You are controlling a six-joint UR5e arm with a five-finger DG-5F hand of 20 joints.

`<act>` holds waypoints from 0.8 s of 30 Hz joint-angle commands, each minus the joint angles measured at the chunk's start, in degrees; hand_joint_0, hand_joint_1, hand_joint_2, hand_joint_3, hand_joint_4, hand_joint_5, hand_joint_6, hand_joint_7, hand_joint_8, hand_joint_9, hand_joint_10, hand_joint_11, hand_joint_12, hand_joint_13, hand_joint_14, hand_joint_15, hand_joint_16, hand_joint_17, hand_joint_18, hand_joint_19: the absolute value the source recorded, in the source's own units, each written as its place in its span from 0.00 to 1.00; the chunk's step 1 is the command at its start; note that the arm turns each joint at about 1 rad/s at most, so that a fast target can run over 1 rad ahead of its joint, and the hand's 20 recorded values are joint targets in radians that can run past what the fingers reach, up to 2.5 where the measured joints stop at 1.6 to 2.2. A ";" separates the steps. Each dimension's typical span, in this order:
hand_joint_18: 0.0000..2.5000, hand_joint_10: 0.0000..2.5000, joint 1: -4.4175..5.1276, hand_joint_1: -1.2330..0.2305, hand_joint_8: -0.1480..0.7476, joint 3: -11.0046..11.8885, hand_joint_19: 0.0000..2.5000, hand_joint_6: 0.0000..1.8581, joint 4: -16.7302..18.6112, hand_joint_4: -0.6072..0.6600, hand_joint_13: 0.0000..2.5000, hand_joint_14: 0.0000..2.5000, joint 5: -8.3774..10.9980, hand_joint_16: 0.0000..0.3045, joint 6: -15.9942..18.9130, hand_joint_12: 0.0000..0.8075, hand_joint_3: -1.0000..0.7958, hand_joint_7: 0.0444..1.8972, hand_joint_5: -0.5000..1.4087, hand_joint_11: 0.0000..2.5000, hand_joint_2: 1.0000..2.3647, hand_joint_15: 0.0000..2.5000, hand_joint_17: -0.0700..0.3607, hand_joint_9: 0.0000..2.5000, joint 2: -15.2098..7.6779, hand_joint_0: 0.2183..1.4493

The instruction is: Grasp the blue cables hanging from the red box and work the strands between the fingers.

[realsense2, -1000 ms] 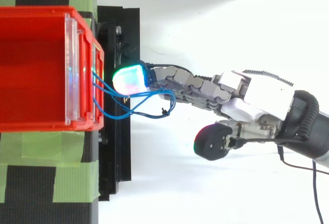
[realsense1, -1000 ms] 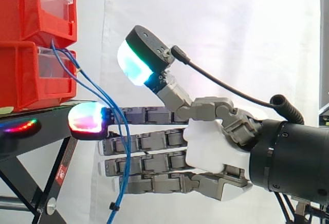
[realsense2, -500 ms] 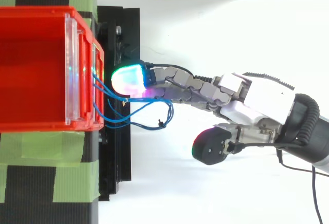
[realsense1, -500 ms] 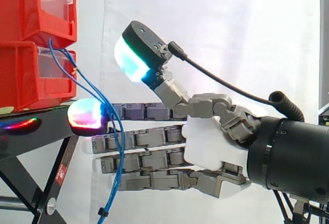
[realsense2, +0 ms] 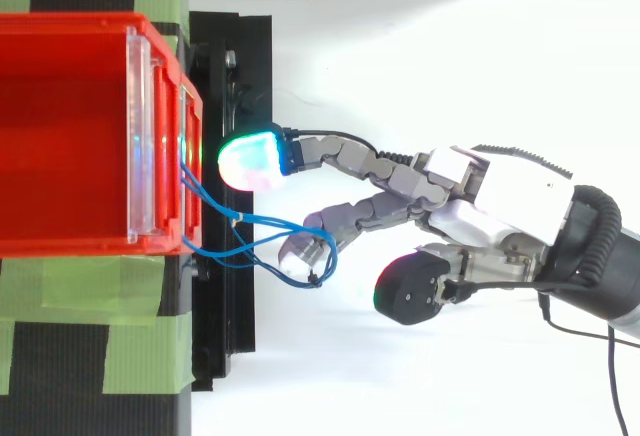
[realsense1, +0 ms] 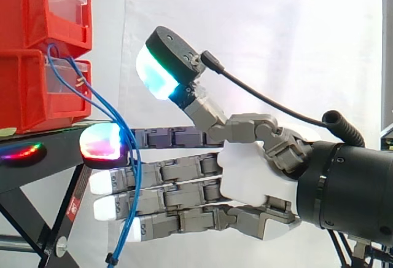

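At the stand's edge, hand [realsense1: 245,169]: it reaches in level from the right, palm upright, pointing at the bins.
Fingers [realsense1: 178,169]: straight and spread apart, with nothing clenched. Seen from above, the upper one aims at the bin's front while a lower one angles off to the side.
Fingertips [realsense1: 103,142]: the top pad glows red, magenta and cyan just beside the stand's edge. The pads below it glow white.
Thumb [realsense1: 163,65]: raised high above the fingers, its pad cyan and white, well apart from the strands.
Blue cables [realsense1: 98,102]: they leave the front of the lower red bin [realsense1: 31,90] and arc out over the stand's edge. From there they drop past the top pad and across the lower fingers near their tips. They lie against the fingers, across their near side, and are not pinched. From above, a loop [realsense2: 255,221] runs round the tip of the lower finger.
Black piece [realsense1: 110,259]: small, at the strands' bottom end, hanging below the lowest finger.
Upper red bin [realsense1: 31,3]: stacked on the lower one, with a clear front panel.
Black stand [realsense1: 55,142]: carries both bins, with coloured glow reflected on its edge.
Green tape [realsense2: 140,286]: strips on the stand beside the bin.
White curtain [realsense1: 276,34]: behind everything.
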 commanded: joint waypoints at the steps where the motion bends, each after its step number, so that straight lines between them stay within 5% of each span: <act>1: 0.25 0.01 0.00 0.53 0.59 -0.01 0.28 0.00 -0.11 0.62 0.32 0.01 0.00 0.23 0.16 0.60 0.00 0.33 0.13 0.33 0.00 0.33 0.53 0.30 0.01 0.36; 18: 0.35 0.01 0.09 0.54 0.59 -0.01 0.39 0.00 -0.20 0.63 0.42 0.01 0.00 0.22 -0.02 0.60 0.00 0.34 0.15 0.40 0.00 0.44 0.52 0.34 0.01 0.37; 24: 0.39 0.01 0.35 0.54 0.59 0.08 0.46 0.00 -0.20 0.64 0.49 0.00 0.09 0.22 -0.28 0.57 0.00 0.34 0.15 0.50 0.00 0.56 0.52 0.40 0.01 0.37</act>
